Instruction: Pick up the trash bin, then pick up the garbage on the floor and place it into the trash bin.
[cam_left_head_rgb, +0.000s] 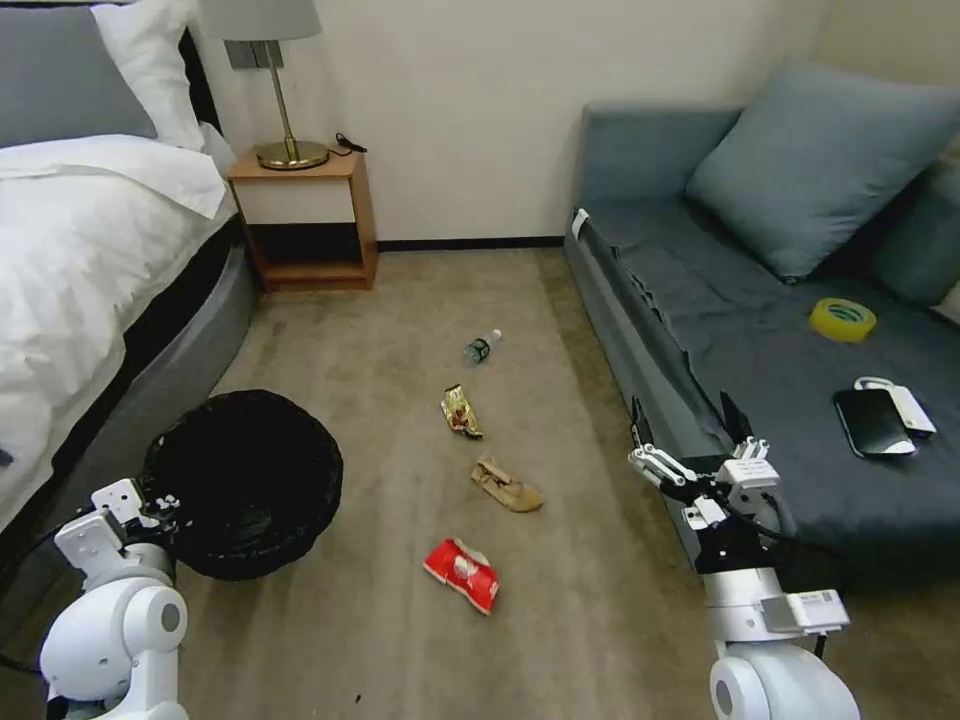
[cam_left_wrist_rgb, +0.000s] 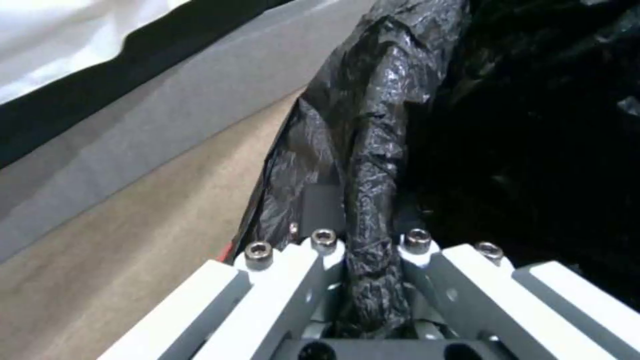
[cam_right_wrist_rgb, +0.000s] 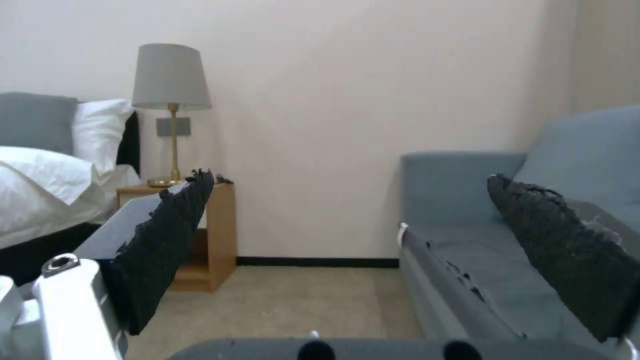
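Observation:
The trash bin (cam_left_head_rgb: 245, 480), round and lined with a crinkled black bag, is at the lower left beside the bed. My left gripper (cam_left_head_rgb: 165, 510) is at its near rim. In the left wrist view this gripper (cam_left_wrist_rgb: 370, 240) is shut on the bag-covered rim of the bin (cam_left_wrist_rgb: 373, 150). The garbage lies in a line on the carpet: a small clear bottle (cam_left_head_rgb: 482, 347), a gold-brown wrapper (cam_left_head_rgb: 460, 411), a crumpled tan paper (cam_left_head_rgb: 506, 485) and a red-white packet (cam_left_head_rgb: 462, 573). My right gripper (cam_left_head_rgb: 685, 415) hovers open by the sofa's front edge, its black pads (cam_right_wrist_rgb: 167, 240) wide apart and holding nothing.
A white bed (cam_left_head_rgb: 80, 260) runs along the left, with a wooden nightstand (cam_left_head_rgb: 305, 215) and lamp behind it. A blue-grey sofa (cam_left_head_rgb: 760, 330) on the right carries a yellow tape roll (cam_left_head_rgb: 842, 319) and a black phone (cam_left_head_rgb: 873, 421). Open carpet lies between the two.

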